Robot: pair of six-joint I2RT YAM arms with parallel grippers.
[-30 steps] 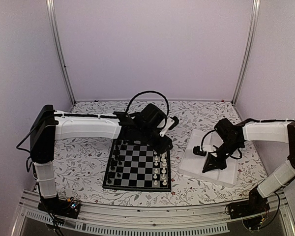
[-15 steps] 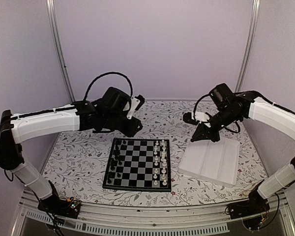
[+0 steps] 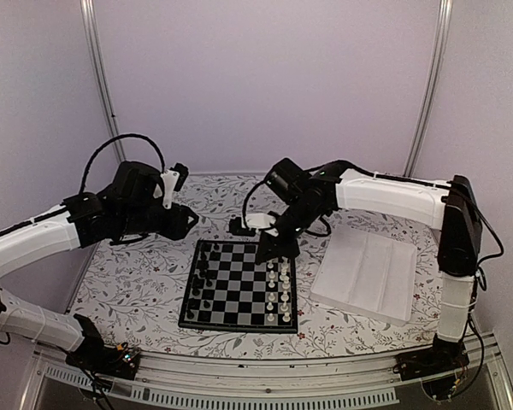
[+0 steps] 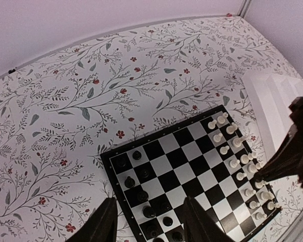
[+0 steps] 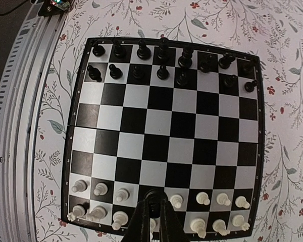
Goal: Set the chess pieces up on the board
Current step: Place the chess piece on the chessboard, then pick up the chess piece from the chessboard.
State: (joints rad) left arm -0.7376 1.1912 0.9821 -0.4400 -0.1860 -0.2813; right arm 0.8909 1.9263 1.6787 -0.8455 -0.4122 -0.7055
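At the lower middle of the top view, the board (image 3: pixel 239 286) lies flat on the flower-patterned surface (image 3: pixel 137 273). The black chess pieces (image 3: pixel 201 282) stand along its two left columns and the white pieces (image 3: pixel 280 290) along its two right columns. A white tray (image 3: pixel 368 273) sits just beside the board on the right.

The right gripper (image 3: pixel 272 252) hangs over the board's far right corner, pointing down. Its own camera looks straight down on the board (image 5: pixel 161 131), with the black chess pieces (image 5: pixel 162 73) in the top two rows and the white pieces (image 5: pixel 202 198) in the bottom two. The right gripper (image 5: pixel 152 194) is clenched, fingers pressed together over the inner white row. Whether a piece is pinched between them cannot be told.

The left gripper (image 3: pixel 186 224) is raised in the upper left of the top view, away from the board. In its wrist view the left gripper (image 4: pixel 149 199) is released, its fingers (image 4: pixel 106 222) spread with nothing between them, above the board (image 4: pixel 187 166) and the chess pieces (image 4: pixel 142 194).
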